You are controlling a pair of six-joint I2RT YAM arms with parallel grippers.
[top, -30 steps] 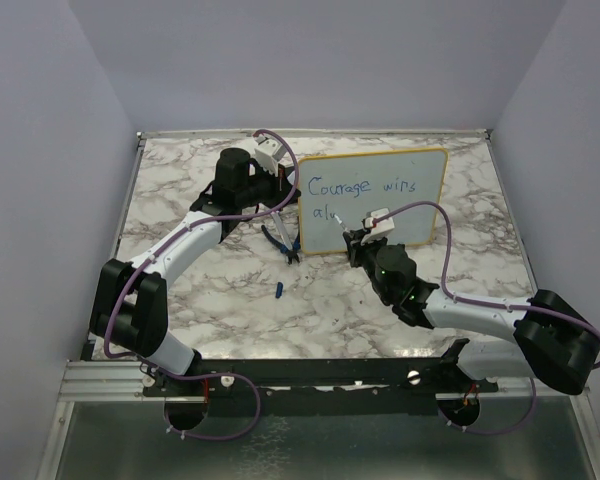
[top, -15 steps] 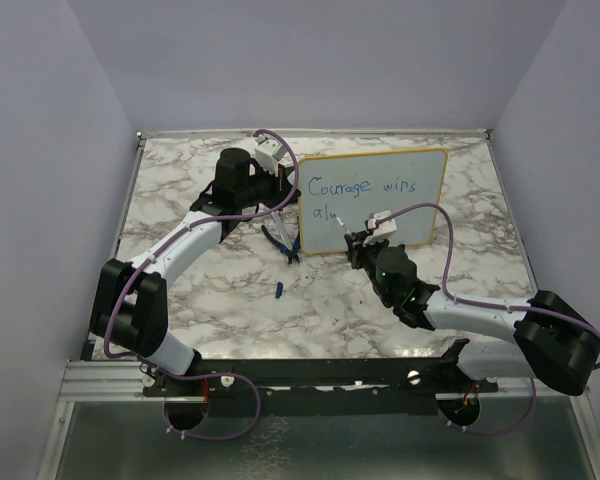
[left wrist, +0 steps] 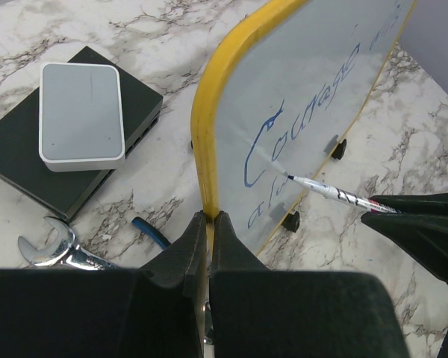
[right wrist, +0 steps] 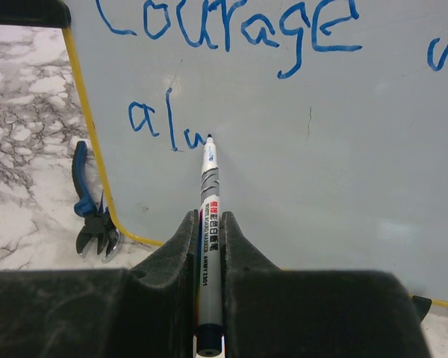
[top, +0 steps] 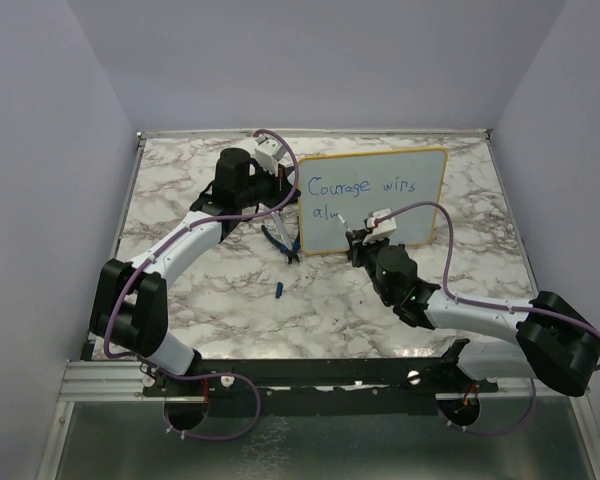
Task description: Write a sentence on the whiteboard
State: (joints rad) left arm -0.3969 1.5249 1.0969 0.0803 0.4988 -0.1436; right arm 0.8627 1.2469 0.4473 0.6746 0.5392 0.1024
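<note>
Jaws pinch: right gripper [right wrist: 209,221] the marker [right wrist: 208,186], left gripper [left wrist: 209,221] the whiteboard [top: 400,205] edge.
Second written line begun; the next stroke should run rightward, tip on the board.

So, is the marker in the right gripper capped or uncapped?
Uncapped. In the right wrist view the marker shows its bare dark tip, set against the whiteboard at the end of the blue letters.

The pliers [top: 283,243] lie on the table [top: 490,250] just left of the whiteboard [top: 370,168].
</note>
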